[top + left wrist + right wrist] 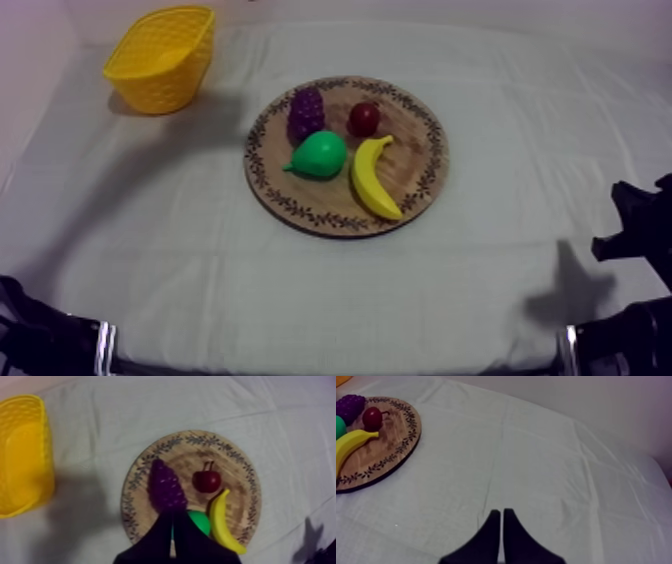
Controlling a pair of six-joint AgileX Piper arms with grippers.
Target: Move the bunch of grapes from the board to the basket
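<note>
Task thing: the bunch of grapes (305, 113) is purple and lies on the far-left part of the wooden board (421, 150), well apart from both end effectors.
Neighbours of the grapes: the green pear (321, 154) sits just on the near side, touching or almost touching. The small red fruit (363, 119) is just to the right, with a little bare wood between.
Banana: the banana (372, 178) lies on the near-right part of the board, just right of the pear, curved, with one end close to the small red fruit.
Board: round, with a patterned rim, flat on the desk (200, 250) a little beyond its middle.
Basket: the yellow basket (165, 85) stands upright at the far left of the desk, mouth up, well apart from the board.
Left end effector: the left end effector (172, 521) is clenched on nothing, its two black fingers lying together as a narrow wedge. From its own camera the tip lies across the pear, with the grapes just beyond it and the basket off to the left.
Right end effector: the right end effector (501, 515) is also clenched on nothing, fingers together, above bare cloth to the right of the board.
Arms: the left arm (50, 345) is raised well above the desk and the right arm (640, 235) is at the near-right edge.
Desk cover: grey-white cloth with faint creases.
</note>
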